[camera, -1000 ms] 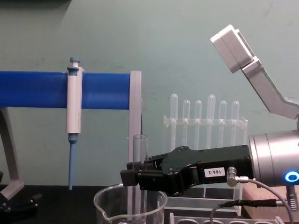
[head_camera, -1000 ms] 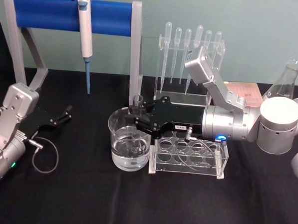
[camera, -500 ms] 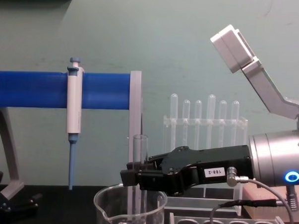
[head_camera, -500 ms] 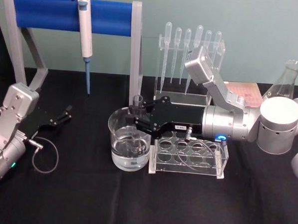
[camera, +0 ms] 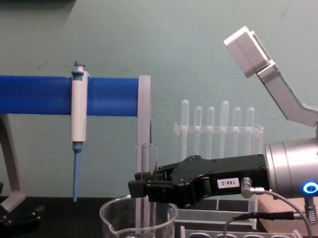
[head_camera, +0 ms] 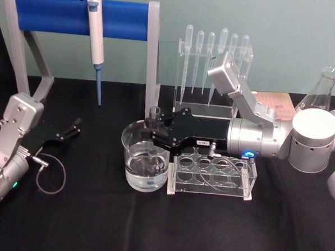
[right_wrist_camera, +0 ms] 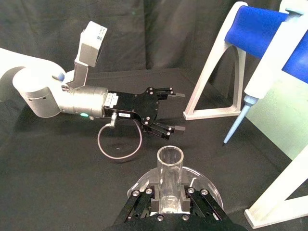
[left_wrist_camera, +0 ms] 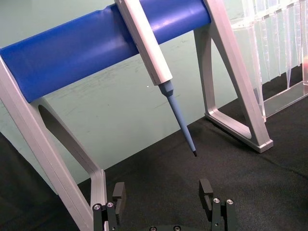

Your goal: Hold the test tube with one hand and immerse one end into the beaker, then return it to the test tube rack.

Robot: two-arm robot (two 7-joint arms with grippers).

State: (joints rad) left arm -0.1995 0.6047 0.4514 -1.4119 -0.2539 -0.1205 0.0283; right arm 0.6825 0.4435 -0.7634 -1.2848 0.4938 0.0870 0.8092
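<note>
While my right jaws clamp its upper part, test tube (camera: 148,158) stands upright in beaker (head_camera: 133,163) — left jaws apart.

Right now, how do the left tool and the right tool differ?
The right tool is shut on the test tube, held upright with its lower end in the beaker; the left tool is open and empty. The right tool reaches over the beaker near the middle; the left tool sits low at the left. Both are black and two-fingered.
</note>
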